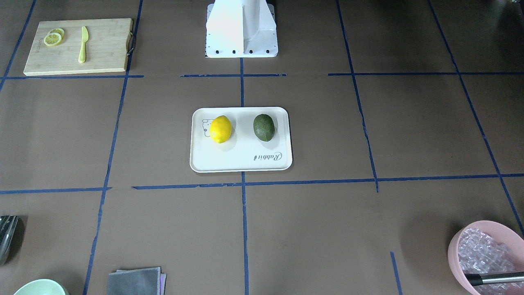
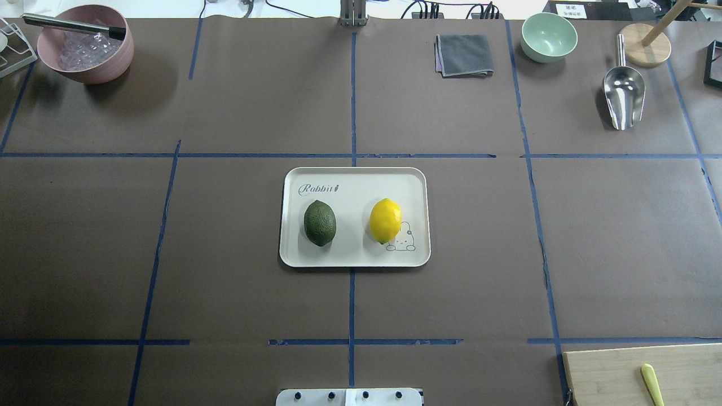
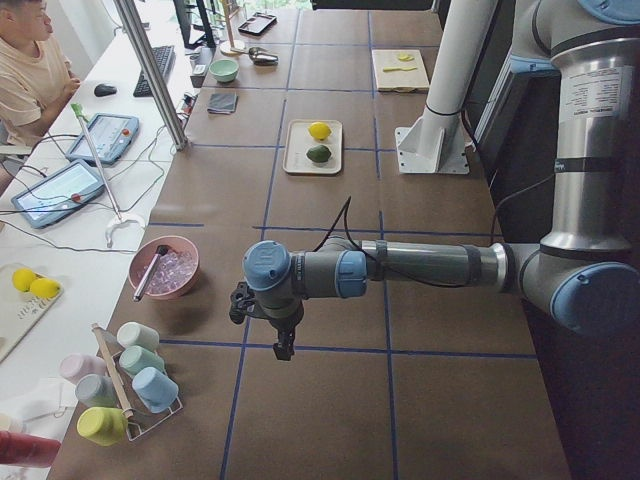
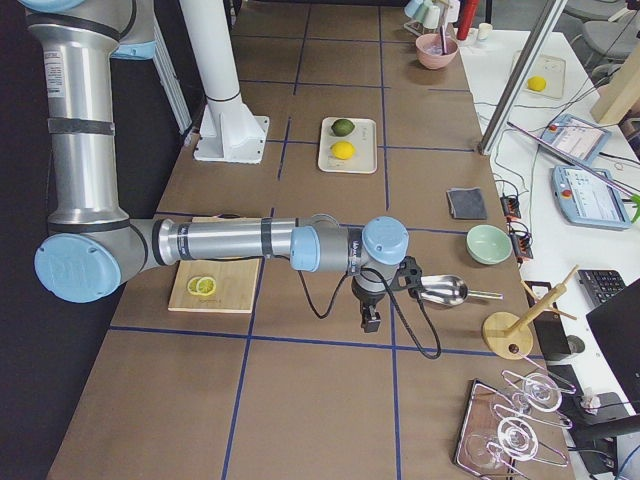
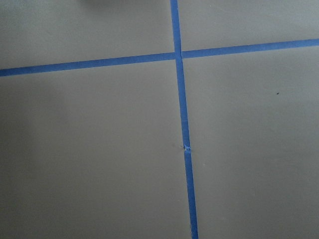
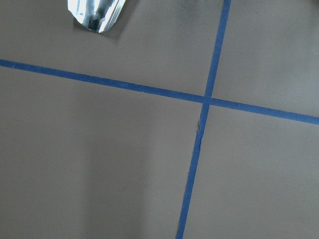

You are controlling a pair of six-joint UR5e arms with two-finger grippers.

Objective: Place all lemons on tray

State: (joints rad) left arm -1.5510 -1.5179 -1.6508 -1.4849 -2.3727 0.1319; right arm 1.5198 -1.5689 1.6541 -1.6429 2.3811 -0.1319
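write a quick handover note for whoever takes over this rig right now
Left gripper: hangs above the table, far from the tray; open or shut cannot be told.
Right gripper: hangs near the metal scoop; state cannot be told either.
Yellow lemon and green lemon both lie on the tray, apart.
Done: both lemons placed.
Left: nothing that shows.

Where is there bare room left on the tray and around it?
On the tray, the gap between the green lemon and yellow lemon and the strip by the lettering are free. The table is bare on both sides of the tray. Crowded: the far edge, with pink bowl, cloth, green bowl and scoop.
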